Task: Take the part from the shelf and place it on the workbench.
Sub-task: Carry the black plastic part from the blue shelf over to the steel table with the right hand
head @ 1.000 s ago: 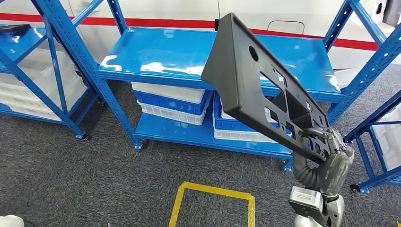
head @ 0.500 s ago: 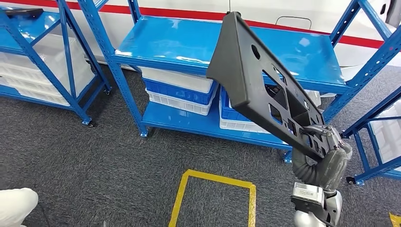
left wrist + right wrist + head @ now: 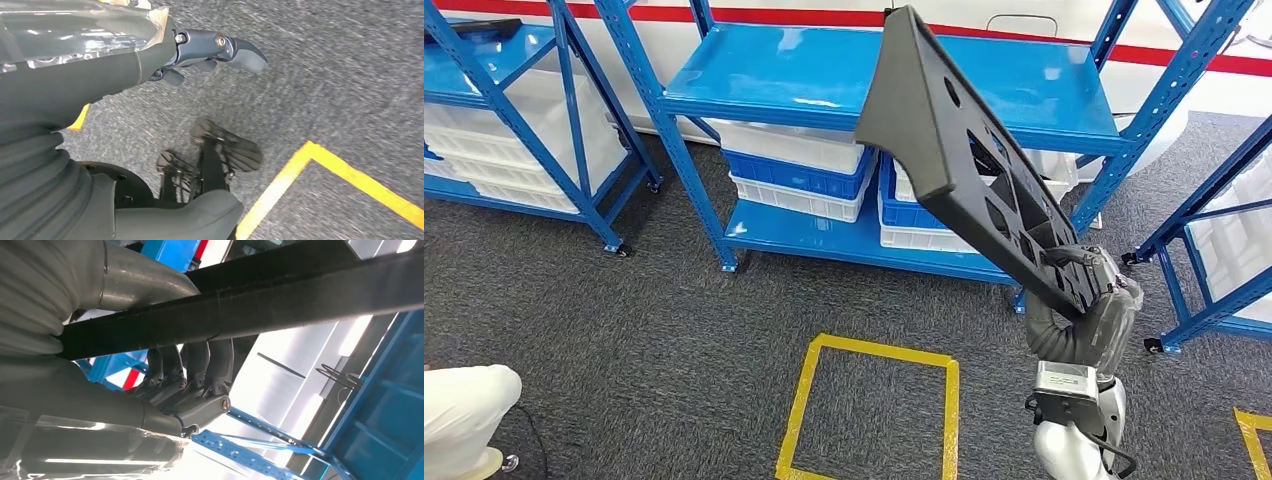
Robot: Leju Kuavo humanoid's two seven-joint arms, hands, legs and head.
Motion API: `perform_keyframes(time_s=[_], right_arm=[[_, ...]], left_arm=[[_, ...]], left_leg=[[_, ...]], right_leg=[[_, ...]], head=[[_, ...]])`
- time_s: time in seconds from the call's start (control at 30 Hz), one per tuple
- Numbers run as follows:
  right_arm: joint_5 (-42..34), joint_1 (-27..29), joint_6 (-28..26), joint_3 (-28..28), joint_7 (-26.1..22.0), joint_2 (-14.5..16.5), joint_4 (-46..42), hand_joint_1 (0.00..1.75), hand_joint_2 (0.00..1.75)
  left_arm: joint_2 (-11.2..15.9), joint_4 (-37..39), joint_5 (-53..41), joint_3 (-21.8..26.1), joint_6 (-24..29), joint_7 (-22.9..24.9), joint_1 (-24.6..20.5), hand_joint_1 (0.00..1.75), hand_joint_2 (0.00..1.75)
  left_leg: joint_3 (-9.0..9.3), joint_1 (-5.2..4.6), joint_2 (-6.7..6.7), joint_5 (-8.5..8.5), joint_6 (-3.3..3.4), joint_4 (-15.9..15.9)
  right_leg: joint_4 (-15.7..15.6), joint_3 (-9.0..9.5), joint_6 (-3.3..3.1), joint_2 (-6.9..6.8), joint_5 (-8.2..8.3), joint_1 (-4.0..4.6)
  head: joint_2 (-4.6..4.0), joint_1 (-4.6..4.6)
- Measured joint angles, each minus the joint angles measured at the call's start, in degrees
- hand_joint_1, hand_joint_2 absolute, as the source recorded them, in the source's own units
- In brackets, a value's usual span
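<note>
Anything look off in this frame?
Only the grip: the right hand holds the long black part by its lowest end, so most of it sticks up, tilted, over the blue shelf. Nothing looks spilled or damaged.

Yellow tape square [image 3: 871,412] on grey carpet [image 3: 604,320], stacked crates [image 3: 796,172].

Blue steel shelf [image 3: 1024,95] at the far side, its glossy top deck bare and catching glare. On its lower deck sit stacked white and blue crates [image 3: 799,175]. Grey carpet floor [image 3: 624,330] spreads in front, with a yellow tape square [image 3: 874,350] marked near the middle.
</note>
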Motion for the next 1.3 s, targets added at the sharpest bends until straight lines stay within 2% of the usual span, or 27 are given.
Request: perform_keyframes(time_s=[0.03,0.07,0.1,0.13,0.17,0.23,0.27,0.3,0.37,0.4,0.47,0.53,0.6,0.63,0.67,0.73,0.77,0.8,0.87,0.93,1.0,1.07,1.1,1.13,1.17,1.23,1.3], right_arm=[[-0.8,-0.1,-0.1,0.0,-0.3,0.0,0.1,1.75,1.75],[-1.4,-0.1,-0.2,0.0,-0.5,0.0,0.1,1.75,1.75],[-2.0,0.0,-0.2,0.0,-0.7,-0.1,0.2,1.75,1.75],[-2.3,0.0,-0.2,0.0,-0.9,-0.1,0.2,1.75,1.75],[-2.5,0.2,-0.2,0.0,-1.1,-0.1,0.1,1.75,1.75],[-2.3,0.7,-0.2,-0.3,-1.5,-0.1,0.0,1.75,1.75],[-1.9,1.0,-0.3,-0.5,-1.8,0.0,-0.3,1.75,1.75],[-1.4,1.3,-0.3,-0.7,-2.2,0.1,-0.5,1.75,1.75],[-0.6,2.2,-0.3,-1.4,-3.1,0.5,-1.0,1.75,1.75],[-0.6,2.6,-0.3,-1.7,-3.3,0.7,-1.2,1.75,1.75],[-1.5,3.3,-0.4,-2.4,-3.6,0.8,-1.5,1.75,1.75],[-3.0,3.7,-0.4,-2.9,-4.0,0.8,-1.6,1.75,1.75],[-4.3,4.1,-0.4,-3.3,-4.4,0.8,-1.7,1.75,1.75],[-4.8,4.3,-0.4,-3.5,-4.5,0.7,-1.7,1.75,1.75],[-5.1,4.4,-0.4,-3.8,-4.6,0.7,-1.7,1.75,1.75],[-5.2,4.5,-0.3,-4.3,-5.2,0.7,-1.7,1.75,1.75],[-5.2,4.5,-0.2,-4.6,-5.5,0.8,-1.8,1.75,1.75],[-5.4,4.7,0.1,-4.7,-5.7,0.8,-1.8,1.75,1.75],[-6.1,4.9,0.6,-4.8,-5.8,0.9,-1.8,1.75,1.75],[-6.4,5.0,1.0,-4.8,-5.8,1.0,-1.8,1.75,1.75],[-6.7,5.0,1.3,-4.8,-5.8,1.1,-1.8,1.75,1.75],[-7.2,5.0,1.9,-4.7,-5.8,1.2,-1.8,1.75,1.75],[-7.5,5.0,2.1,-4.7,-5.8,1.2,-1.8,1.75,1.75],[-7.6,5.0,2.4,-4.6,-5.8,1.2,-1.8,1.75,1.75],[-7.7,5.0,2.5,-4.6,-5.8,1.2,-1.7,1.75,1.75],[-7.7,4.8,2.6,-4.5,-5.8,1.2,-1.6,1.75,1.75],[-7.7,4.4,2.6,-4.4,-5.9,1.2,-1.5,1.75,1.75]], left_arm=[[0.0,0.0,0.0,0.0,0.0,0.0,0.0,0.00,1.75],[0.0,0.0,0.0,0.0,0.0,0.0,0.0,0.00,1.75],[0.0,0.0,0.0,0.0,0.0,0.0,0.0,0.00,1.75],[0.0,0.0,0.0,0.0,0.0,0.0,0.0,0.00,1.75],[0.0,0.0,0.0,0.0,0.0,0.0,0.0,0.00,1.75],[0.0,0.0,0.0,0.0,-0.2,0.0,-0.1,0.00,1.75],[0.0,0.0,0.0,0.0,-0.3,0.0,-0.1,0.00,1.75],[0.0,0.0,-0.1,0.0,-0.4,0.0,-0.1,0.00,1.75],[0.0,0.0,-0.2,0.0,-0.6,0.1,0.1,0.00,1.75],[-0.1,0.0,-0.2,0.0,-0.6,0.1,0.1,0.00,1.75],[-0.1,0.0,-0.3,0.1,-0.8,0.1,0.1,0.00,1.75],[0.0,0.0,-0.3,0.1,-1.0,0.1,0.1,0.00,1.75],[0.0,0.0,-0.3,0.1,-1.3,0.2,0.1,0.00,1.75],[0.0,0.0,-0.3,0.1,-1.3,0.2,0.1,0.00,1.75],[0.0,0.0,-0.3,0.1,-1.4,0.2,0.1,0.00,1.75],[0.0,0.0,-0.3,0.1,-1.5,0.3,0.1,0.00,1.75],[0.0,0.0,-0.2,0.1,-1.5,0.4,0.1,0.00,1.75],[0.0,0.0,-0.2,0.1,-1.5,0.4,0.1,0.00,1.75],[0.0,0.0,-0.1,0.1,-1.5,0.4,0.2,0.00,1.75],[0.1,0.0,0.0,0.1,-1.4,0.4,0.3,0.00,1.75],[0.1,0.0,0.1,0.1,-1.4,0.4,0.3,0.00,1.75],[0.1,0.0,0.2,0.1,-1.4,0.4,0.3,0.00,1.75],[0.1,0.0,0.3,0.1,-1.5,0.3,0.3,0.00,1.75],[0.1,0.0,0.4,0.1,-1.5,0.3,0.3,0.00,1.75],[0.1,0.0,0.5,0.1,-1.5,0.3,0.2,0.00,1.75],[0.1,0.0,0.7,0.1,-1.5,0.2,0.1,0.00,1.75],[0.1,0.0,0.8,0.1,-1.4,0.2,-0.2,0.00,1.75]], left_leg=[[-0.60,0.18,0.00,-2.26,-0.30,4.0],[-0.60,0.35,0.01,-2.89,-0.51,6.7],[0.21,0.52,0.01,-2.24,-0.64,7.7],[2.02,0.69,0.01,-0.84,-0.67,6.7],[4.89,0.82,0.00,0.58,-0.62,3.5],[11.10,0.82,-0.20,0.90,-0.32,-5.0],[13.09,0.65,-0.34,0.39,-0.12,-8.1],[13.93,0.38,-0.45,-0.17,0.10,-9.8],[13.67,0.06,-0.40,0.43,0.97,-10.8],[13.33,-0.04,-0.26,1.02,1.52,-11.1],[12.25,-0.04,0.13,2.39,2.81,-11.7],[10.74,-0.35,0.39,3.51,3.49,-11.6],[9.19,-0.59,0.56,4.47,3.60,-11.3],[8.34,-0.63,0.62,4.90,3.53,-11.0],[7.49,-0.63,0.63,5.26,3.39,-10.7],[5.85,-0.70,0.63,5.87,2.96,-9.6],[5.19,-0.78,0.65,6.24,2.67,-9.2],[4.72,-0.87,0.66,6.67,2.42,-8.9],[4.18,-0.95,0.58,7.61,1.92,-8.7],[3.45,-0.75,0.29,6.07,1.27,-7.6],[2.02,-0.32,0.10,0.77,0.51,-2.6],[0.73,0.08,0.09,-3.82,0.00,4.7],[0.77,0.25,0.09,-4.30,-0.15,7.0],[1.66,0.42,0.10,-3.55,-0.26,7.6],[3.50,0.59,0.10,-2.09,-0.31,6.2],[9.18,0.80,-0.01,-0.44,-0.33,-1.0],[13.10,0.56,-0.27,-1.19,-0.04,-7.1]], right_leg=[[0.1,-0.79,-0.01,-0.01,0.71,0.05],[0.2,-1.66,0.09,-0.02,1.35,0.08],[0.3,-2.53,0.25,-0.01,1.93,0.05],[0.4,-3.31,0.50,0.00,2.44,-0.01],[0.6,-3.94,0.74,0.02,2.89,-0.07],[0.7,-4.74,1.44,-0.02,3.67,-0.09],[0.7,-4.98,1.87,-0.09,4.09,-0.10],[0.6,-5.23,2.39,-0.17,4.54,-0.16],[0.4,-5.78,3.33,-0.18,5.32,-0.21],[0.7,-6.26,3.50,-0.10,5.00,-0.20],[4.5,-8.12,2.83,0.08,1.60,-0.04],[12.5,-10.64,1.89,0.18,-3.28,-0.03],[17.8,-11.28,2.11,0.21,-5.08,0.04],[17.4,-10.07,2.57,0.22,-4.52,0.06],[14.9,-7.87,3.09,0.21,-3.42,0.04],[6.8,-2.03,3.65,0.21,-1.85,0.11],[3.5,0.02,3.54,0.26,-1.73,0.29],[1.5,1.08,3.35,0.33,-1.84,0.45],[0.8,0.62,2.82,0.42,-1.68,0.54],[0.9,-0.10,1.94,0.28,-0.88,0.02],[1.0,-0.95,0.79,0.07,0.20,-0.23],[1.2,-2.33,0.21,-0.06,1.30,-0.01],[1.4,-3.11,0.20,-0.09,1.82,0.04],[1.6,-3.91,0.28,-0.10,2.25,0.04],[1.9,-4.67,0.46,-0.09,2.64,-0.01],[2.5,-5.85,1.01,-0.07,3.31,-0.05],[2.6,-6.36,1.85,-0.11,4.10,0.03]], head=[[0.00,-0.01],[0.00,-0.02],[0.00,-0.03],[0.00,-0.04],[0.00,-0.05],[0.00,0.01],[0.00,0.05],[0.00,0.09],[0.00,0.14],[0.00,0.14],[0.00,0.43],[0.00,0.68],[0.00,0.68],[0.00,0.69],[0.00,0.69],[0.00,0.72],[0.00,0.66],[0.00,0.66],[0.00,0.58],[0.00,0.49],[0.00,0.21],[0.00,0.03],[0.00,0.04],[0.00,0.02],[0.00,0.02],[0.00,-0.01],[0.00,0.05]])
